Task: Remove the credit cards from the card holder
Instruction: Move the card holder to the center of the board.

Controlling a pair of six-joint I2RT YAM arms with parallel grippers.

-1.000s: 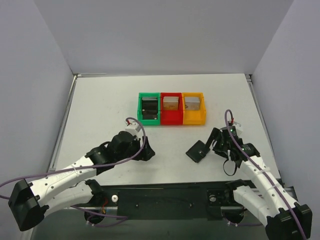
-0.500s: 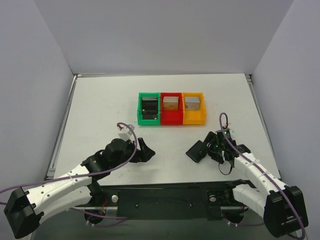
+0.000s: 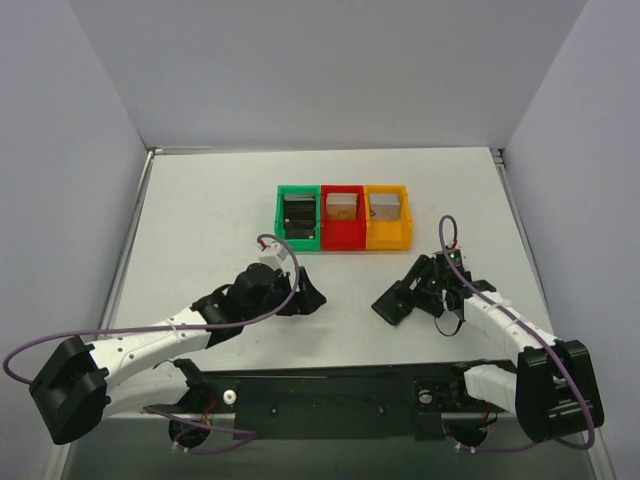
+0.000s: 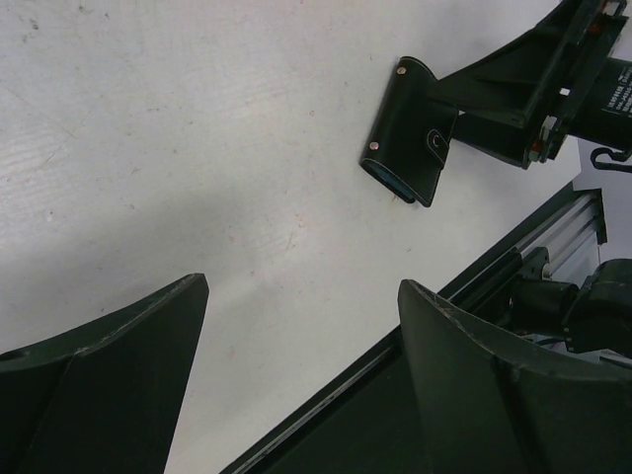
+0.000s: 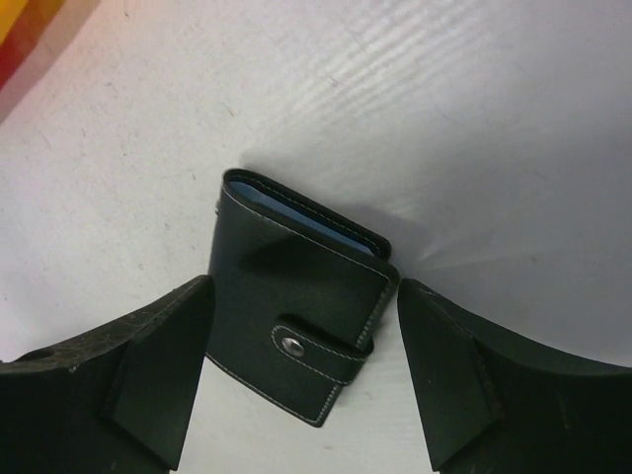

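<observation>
1. White matte tabletop (image 3: 200,230), pale grey walls (image 3: 300,70) on three sides; small black bifold leather card holder (image 5: 286,296) flat on it, folded shut, snap tab (image 5: 318,348) fastened.
2. Right gripper (image 5: 303,284): spread wide, one finger at each side edge of card holder, tips about level with its middle; nothing lifted, no clear squeeze; actual contact, cannot tell.
3. Left gripper (image 4: 301,286): spread very wide, empty, over bare table; card holder well ahead and off to its right.
4. Thin flat credit cards: none out; only a blue-grey strip (image 5: 296,209) at holder's far edge, just beyond right fingertips; card or pocket lining, cannot tell.
5. Risk: skidding or spinning the holder across the smooth top instead of gripping it, from closing off-centre or with one finger landing first.
6. Risk: pinching across the closed fold and clamping cards inside; no way out for them with tab snapped.
7. Risk: tab popping suddenly, holder springing open out of a shallow edge grip, then dropping.
8. Risk: arm collision, from left gripper coming in for the tab with right arm crowding the same spot.
9. Risk: cards sliding out together and scattering back toward the near table edge behind both grippers, if holder tipped open-edge down.
10. Green, red and yellow plastic bins (image 3: 342,241) far beyond both sets of fingertips; probably no interference.
</observation>
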